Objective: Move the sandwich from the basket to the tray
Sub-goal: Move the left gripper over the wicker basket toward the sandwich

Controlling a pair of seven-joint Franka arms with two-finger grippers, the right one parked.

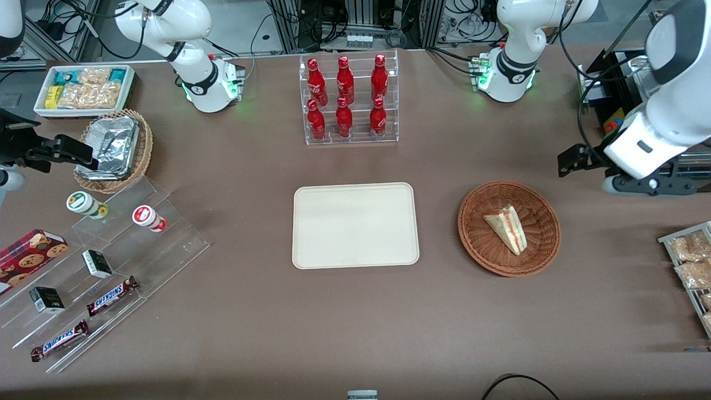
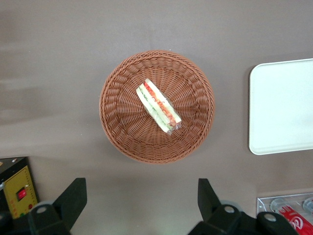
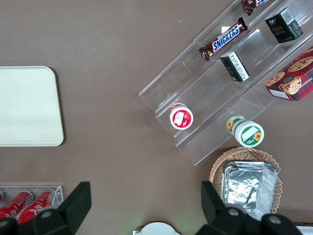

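Note:
The sandwich (image 1: pixel 506 228), a clear-wrapped pale wedge with red and green filling, lies in the round reddish-brown wicker basket (image 1: pixel 476 244) toward the working arm's end of the table. The left wrist view shows the sandwich (image 2: pixel 158 106) at the middle of the basket (image 2: pixel 122 132). The cream-beige tray (image 1: pixel 355 225) lies bare beside the basket at the table's middle; it also shows in the left wrist view (image 2: pixel 281 105). My left gripper (image 1: pixel 569 161) hangs above the table, farther from the front camera than the basket and apart from it. It is open and holds nothing (image 2: pixel 139 196).
A clear rack of red bottles (image 1: pixel 347 100) stands farther back than the tray. A rack of snack packets (image 1: pixel 691 261) and a black box with a red button (image 1: pixel 611 119) lie at the working arm's end. A stepped acrylic shelf (image 1: pixel 111 261), tan foil basket (image 1: pixel 114 150) and white bin (image 1: pixel 86 89) lie at the parked arm's end.

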